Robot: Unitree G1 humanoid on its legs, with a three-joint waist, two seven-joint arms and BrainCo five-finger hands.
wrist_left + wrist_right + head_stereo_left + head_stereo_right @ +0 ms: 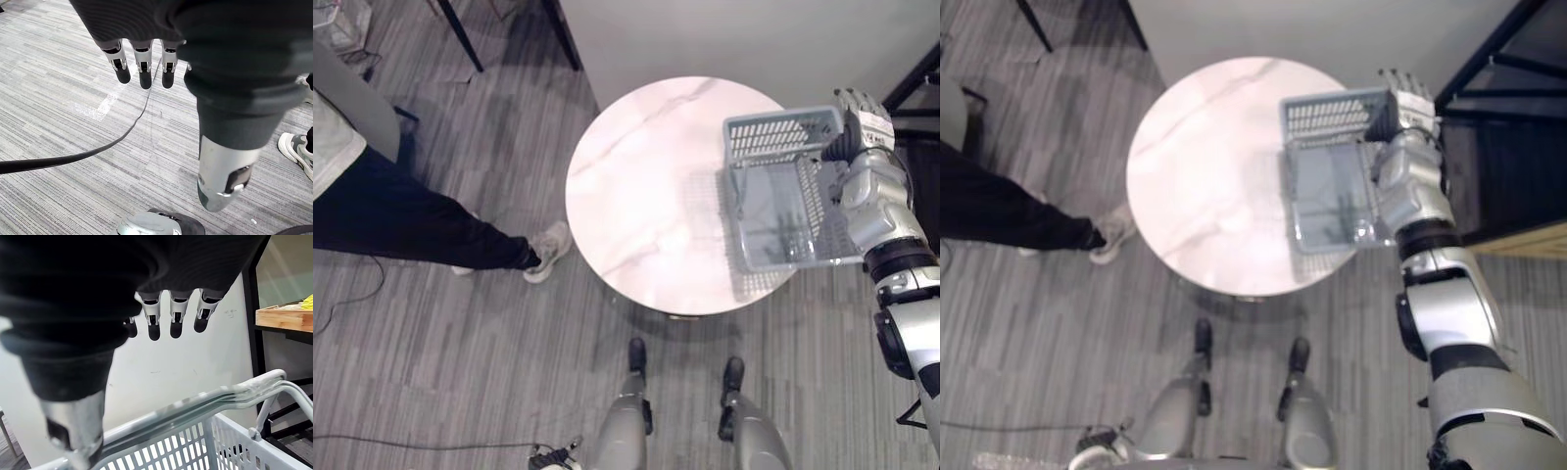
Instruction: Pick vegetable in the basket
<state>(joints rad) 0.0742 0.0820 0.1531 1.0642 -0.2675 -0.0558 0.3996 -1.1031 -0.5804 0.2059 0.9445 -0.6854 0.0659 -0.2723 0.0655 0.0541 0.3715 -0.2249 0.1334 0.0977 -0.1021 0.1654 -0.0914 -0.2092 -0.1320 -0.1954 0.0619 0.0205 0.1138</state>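
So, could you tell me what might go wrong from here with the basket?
The basket seems to overhang the right edge of the table, so a nudge could tip it off. The right hand has its fingers straight above the handle, not round it, so a lift may slip.

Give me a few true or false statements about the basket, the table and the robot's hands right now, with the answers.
1. The basket is at the right side of the table. True.
2. The basket holds vegetables. False: it looks empty.
3. The right hand is clenched in a fist. False: its fingers are straight, near the basket's handle.
4. A person's shoe is on the floor left of the table. True.
5. The left hand rests on the table. False: it hangs over the floor, fingers straight.
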